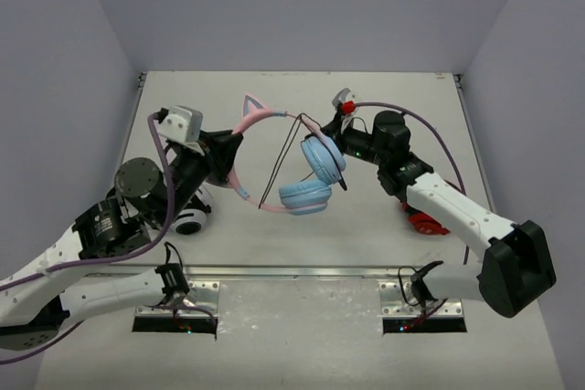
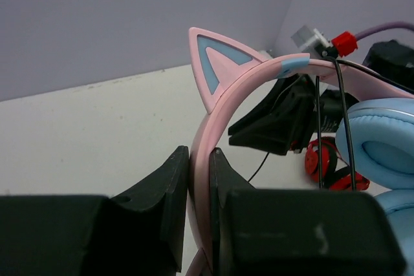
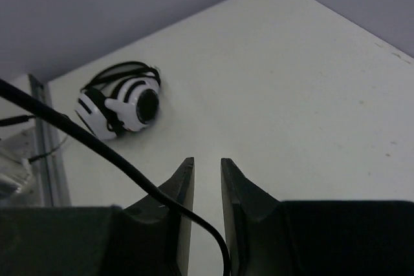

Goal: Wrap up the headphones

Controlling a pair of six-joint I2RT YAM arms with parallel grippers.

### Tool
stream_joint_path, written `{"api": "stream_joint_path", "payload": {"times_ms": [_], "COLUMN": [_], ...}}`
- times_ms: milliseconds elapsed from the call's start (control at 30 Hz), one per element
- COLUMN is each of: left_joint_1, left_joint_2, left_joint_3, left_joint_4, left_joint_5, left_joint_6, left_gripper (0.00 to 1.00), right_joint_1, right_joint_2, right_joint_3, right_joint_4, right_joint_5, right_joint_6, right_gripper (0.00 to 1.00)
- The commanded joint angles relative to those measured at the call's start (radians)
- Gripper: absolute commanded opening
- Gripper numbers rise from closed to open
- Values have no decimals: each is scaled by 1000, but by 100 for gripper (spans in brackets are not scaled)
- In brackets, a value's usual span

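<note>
We hold the headphones (image 1: 306, 171) up over the middle of the table, between both arms.

Our left gripper (image 2: 199, 156) is pressed together on the pink headband (image 2: 202, 111) just below the cat ear, and the blue ear cups (image 1: 313, 175) hang toward the right. Our right gripper (image 3: 207, 163) stands narrowly spread, and the thin black cable (image 3: 97, 147) crosses its left finger and drops into the gap, apparently unpinched. The risk, as we judge it, is that the cable slips out of that gap and falls slack, so any wrap around the band unwinds. A hard pull could also twist the band in the left pinch, or the loose loop could snag the black-and-white headphones (image 3: 123, 105) at near left.
</note>
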Motion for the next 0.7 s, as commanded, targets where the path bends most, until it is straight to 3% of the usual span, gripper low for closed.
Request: {"api": "stream_joint_path", "payload": {"times_ms": [0, 133, 333, 400, 667], "left_joint_1": [-11, -11, -10, -11, -11], "left_joint_2": [4, 35, 42, 50, 163], "left_joint_3": [130, 227, 221, 219, 268], "left_joint_4": [220, 227, 324, 349, 488], "left_joint_5": [13, -36, -227, -266, -579], "left_joint_6": [-45, -41, -32, -15, 108], "left_gripper": [0, 0, 0, 0, 0], "right_joint_1": [-2, 4, 51, 81, 156], "right_joint_2": [29, 118, 205, 214, 190], "right_joint_3": [9, 23, -31, -40, -150], "right_joint_4": [262, 357, 521, 533, 555], "right_joint_5": [-169, -176, -187, -169, -89], "right_joint_6": [219, 279, 370, 364, 329], "right_gripper": [25, 23, 15, 2, 1]}}
